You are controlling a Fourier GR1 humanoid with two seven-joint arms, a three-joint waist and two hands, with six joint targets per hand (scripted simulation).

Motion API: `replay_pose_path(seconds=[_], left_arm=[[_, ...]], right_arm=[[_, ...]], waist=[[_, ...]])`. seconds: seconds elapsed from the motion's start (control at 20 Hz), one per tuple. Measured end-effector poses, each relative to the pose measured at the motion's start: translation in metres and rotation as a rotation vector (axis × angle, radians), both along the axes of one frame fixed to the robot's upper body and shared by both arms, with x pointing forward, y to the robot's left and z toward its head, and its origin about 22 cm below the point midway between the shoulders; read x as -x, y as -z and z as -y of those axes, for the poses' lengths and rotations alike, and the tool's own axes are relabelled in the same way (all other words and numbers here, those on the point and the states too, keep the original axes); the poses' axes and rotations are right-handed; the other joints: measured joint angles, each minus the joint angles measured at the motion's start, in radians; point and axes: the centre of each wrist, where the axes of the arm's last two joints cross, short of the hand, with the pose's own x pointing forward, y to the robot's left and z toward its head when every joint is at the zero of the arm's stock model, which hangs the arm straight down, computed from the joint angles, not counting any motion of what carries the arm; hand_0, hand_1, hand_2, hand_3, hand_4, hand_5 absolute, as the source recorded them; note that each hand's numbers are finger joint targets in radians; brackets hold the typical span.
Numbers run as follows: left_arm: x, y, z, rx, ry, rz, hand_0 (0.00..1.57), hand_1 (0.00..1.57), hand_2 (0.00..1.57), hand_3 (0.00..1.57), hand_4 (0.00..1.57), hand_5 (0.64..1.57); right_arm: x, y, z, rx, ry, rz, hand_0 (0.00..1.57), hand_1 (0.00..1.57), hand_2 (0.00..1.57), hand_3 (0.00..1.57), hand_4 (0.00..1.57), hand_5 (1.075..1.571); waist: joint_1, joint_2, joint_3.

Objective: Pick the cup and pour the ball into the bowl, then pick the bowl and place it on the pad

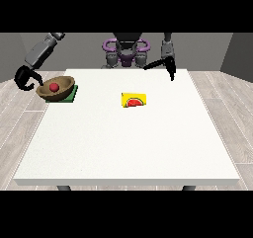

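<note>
Hand at the view's left (24, 78), fingers curled, at the rim of the bowl (62, 90); ball (54, 87) inside, bowl tilted on pad (72, 95). Cup (134, 100) lies mid-tabletop (128, 148). Hand at the view's right (167, 66) far off, fingers relaxed.

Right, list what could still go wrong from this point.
1. The brown bowl looks tilted on the green pad, overhanging its left side near the table edge; it might tip or slide off when released.
2. The red ball lies in that tilted bowl and could roll out.
3. The hand at the view's left is curled close by the bowl's rim, so pulling away may drag the bowl.
</note>
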Motion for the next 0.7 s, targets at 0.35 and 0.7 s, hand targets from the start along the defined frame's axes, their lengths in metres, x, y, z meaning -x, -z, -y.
replay_pose_path(seconds=[0.35,0.7], left_arm=[[0.010,-0.009,-0.001,0.009,0.000,0.017,0.00,0.00,0.00,0.00,0.00,1.568],[0.012,0.005,0.003,0.018,-0.002,-0.036,0.00,0.00,0.00,0.00,0.00,1.569]], right_arm=[[0.001,-0.022,0.008,0.062,0.053,-0.002,0.00,0.00,0.36,0.26,0.00,1.489],[0.002,-0.053,0.017,0.053,0.024,-0.008,0.00,0.00,0.19,0.29,0.00,1.503]], waist=[[-0.001,0.006,-0.0003],[-0.019,-0.052,-0.0005]])
